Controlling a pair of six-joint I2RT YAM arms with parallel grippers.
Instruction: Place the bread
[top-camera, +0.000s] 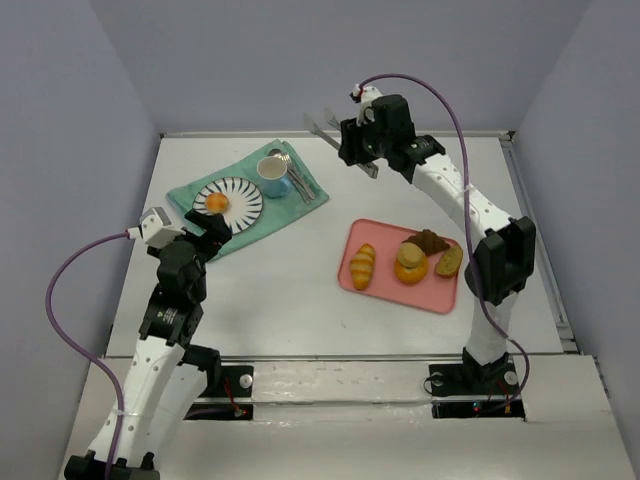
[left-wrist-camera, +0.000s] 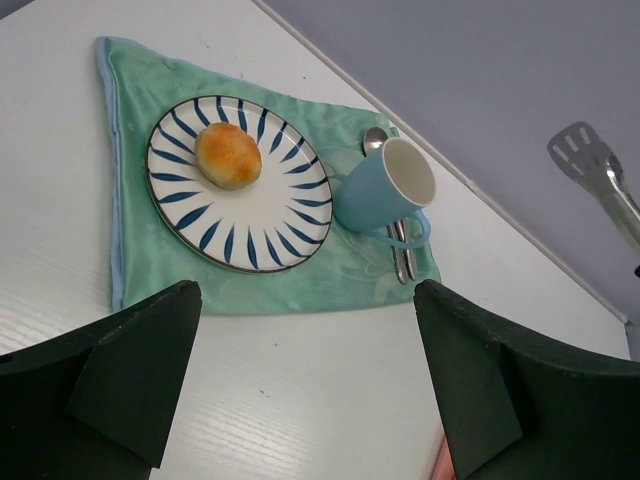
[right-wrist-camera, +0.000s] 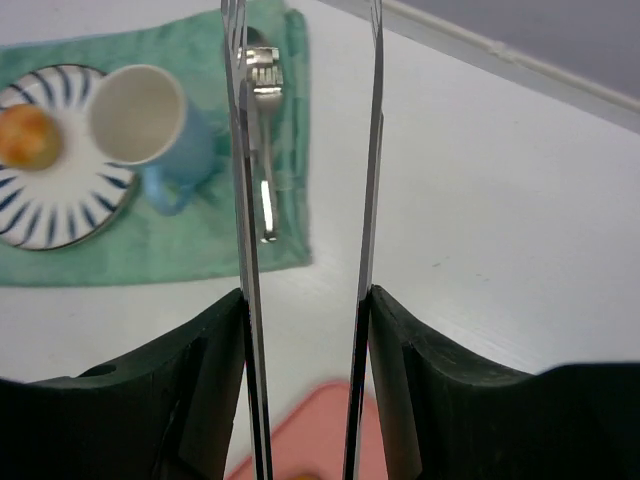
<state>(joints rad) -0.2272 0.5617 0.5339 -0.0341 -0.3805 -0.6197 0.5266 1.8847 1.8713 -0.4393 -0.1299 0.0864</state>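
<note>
The bread (top-camera: 217, 203), a small round golden-orange bun, lies on the blue-striped white plate (top-camera: 246, 198). It also shows in the left wrist view (left-wrist-camera: 228, 155) on the plate (left-wrist-camera: 265, 220), and in the right wrist view (right-wrist-camera: 27, 137) at far left. My left gripper (top-camera: 213, 236) is open and empty just in front of the plate, above the bare table (left-wrist-camera: 305, 335). My right gripper (top-camera: 358, 145) is raised at the back, shut on metal tongs (top-camera: 322, 127). The tongs' two arms (right-wrist-camera: 246, 200) run between its fingers (right-wrist-camera: 305, 300), and their tips are empty.
A green cloth (top-camera: 190, 190) lies under the plate, a blue cup (top-camera: 273, 172) and cutlery (top-camera: 296, 176). A pink tray (top-camera: 440, 296) at right holds a ridged loaf (top-camera: 362, 266), a larger orange bun (top-camera: 410, 263) and darker pieces. Walls enclose the table.
</note>
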